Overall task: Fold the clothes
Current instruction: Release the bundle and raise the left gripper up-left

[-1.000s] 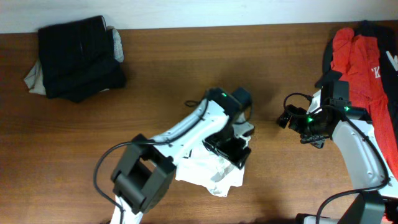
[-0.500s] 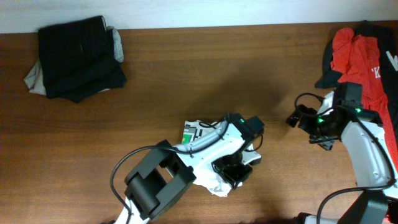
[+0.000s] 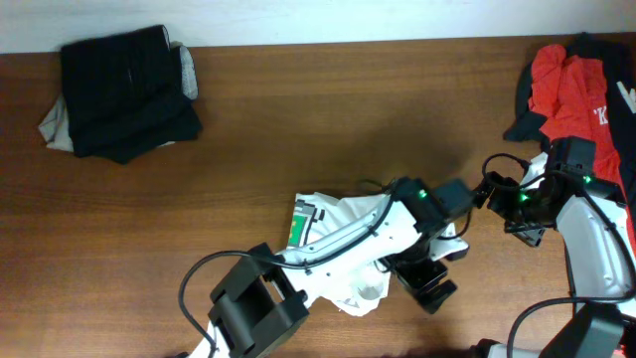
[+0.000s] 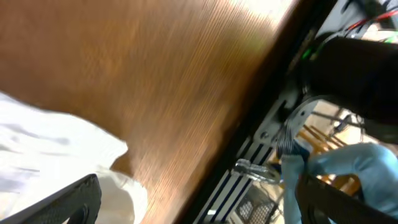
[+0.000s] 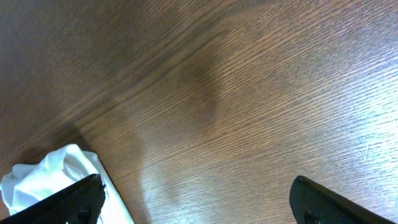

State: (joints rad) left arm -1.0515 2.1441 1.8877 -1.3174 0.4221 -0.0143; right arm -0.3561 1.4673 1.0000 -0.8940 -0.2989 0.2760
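Note:
The white T-shirt [image 3: 333,221] lies crumpled near the table's front middle, its green-and-black mark [image 3: 298,225] at the left edge. My left gripper [image 3: 427,285] is open and empty, just right of the shirt by the table's front edge. In the left wrist view its fingers [image 4: 196,202] spread wide over bare wood, with white cloth [image 4: 50,146] at the left. My right gripper [image 3: 493,195] is open and empty over bare wood to the right of the shirt. The right wrist view shows its fingers [image 5: 193,199] apart and a corner of the shirt [image 5: 46,174] at the lower left.
A folded black garment [image 3: 127,88] on a grey one [image 3: 58,125] lies at the back left. A red and black pile of clothes [image 3: 571,85] lies at the back right. The left wrist view shows the table's front edge [image 4: 261,118] and a looped blue object [image 4: 348,168] beyond it.
My left gripper has swung right and toward the front edge, off the white shirt, uncovering the green mark. My right gripper has drawn back to the right.

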